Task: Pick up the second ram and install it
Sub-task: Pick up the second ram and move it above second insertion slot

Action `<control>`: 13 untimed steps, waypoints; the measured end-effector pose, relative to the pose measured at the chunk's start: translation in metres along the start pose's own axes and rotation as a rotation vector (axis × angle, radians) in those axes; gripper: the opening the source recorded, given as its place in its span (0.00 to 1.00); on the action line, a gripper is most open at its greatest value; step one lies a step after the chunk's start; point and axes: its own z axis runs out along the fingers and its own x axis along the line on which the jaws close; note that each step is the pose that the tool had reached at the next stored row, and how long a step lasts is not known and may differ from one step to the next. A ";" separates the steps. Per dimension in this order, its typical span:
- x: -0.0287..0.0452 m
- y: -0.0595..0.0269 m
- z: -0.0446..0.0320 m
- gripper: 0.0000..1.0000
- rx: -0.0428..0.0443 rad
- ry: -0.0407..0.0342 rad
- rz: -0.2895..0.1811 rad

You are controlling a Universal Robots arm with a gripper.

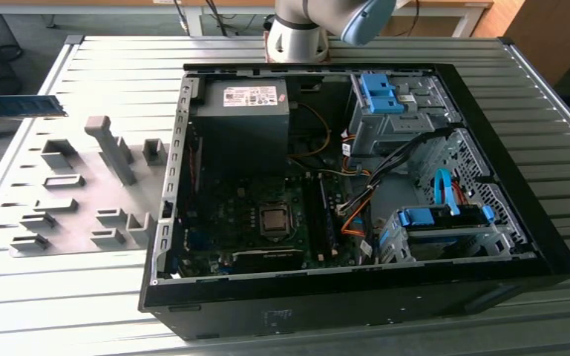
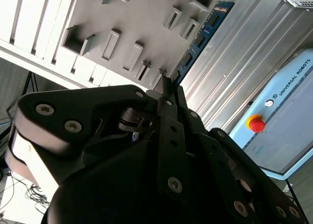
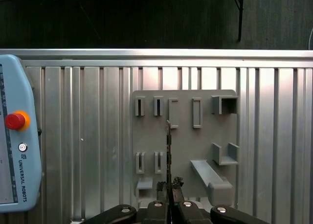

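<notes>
Memory first: the second ram [image 2: 200, 35], a slim, long, dark blue-green circuit board with a row of black chips, was pinched by one end between my fingers [image 2: 172, 94]. My gripper [image 3: 169, 187] was clamped on it from both flat sides. In the first wrist view the stick [image 3: 168, 145] showed edge-on as a thin dark line pointing away from me.

It hung above the flat grey plastic holder plate [image 3: 183, 145] with its raised slotted blocks, and I could not make out any contact between them. In the exterior view the stick [image 1: 23, 106] sat at the far left edge, lying level, just beyond the plate's [image 1: 87, 196] far-left corner.

Under the plate lay the ribbed silver metal table [image 1: 67, 297]. To the plate's right in the exterior view stood the open black computer case [image 1: 364, 311], well apart from the stick, with long black memory slots [image 1: 322, 215] on the green motherboard [image 1: 216, 222].

A light blue control pendant with a red button [image 3: 14, 150] rested on the table near the plate in both wrist views. My silver arm column [image 1: 300, 33] rose at the table's far side.
</notes>
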 end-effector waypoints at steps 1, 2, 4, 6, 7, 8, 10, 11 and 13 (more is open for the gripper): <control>0.0000 -0.0005 0.0000 0.14 0.0000 0.0000 0.000; 0.0000 -0.0010 0.0000 0.14 -0.0001 0.0001 0.000; 0.0000 -0.0020 0.0000 0.14 -0.0001 0.0001 0.000; 0.0000 -0.0032 0.0001 0.14 -0.0001 0.0000 0.000; 0.0000 -0.0038 0.0001 0.14 -0.0001 0.0000 0.000; 0.0000 -0.0044 0.0001 0.14 0.0000 0.0000 0.000; -0.0001 -0.0054 0.0002 0.14 0.0000 0.0001 0.000; -0.0001 -0.0059 0.0002 0.14 0.0000 0.0000 0.000; -0.0001 -0.0069 0.0002 0.14 0.0000 0.0000 0.000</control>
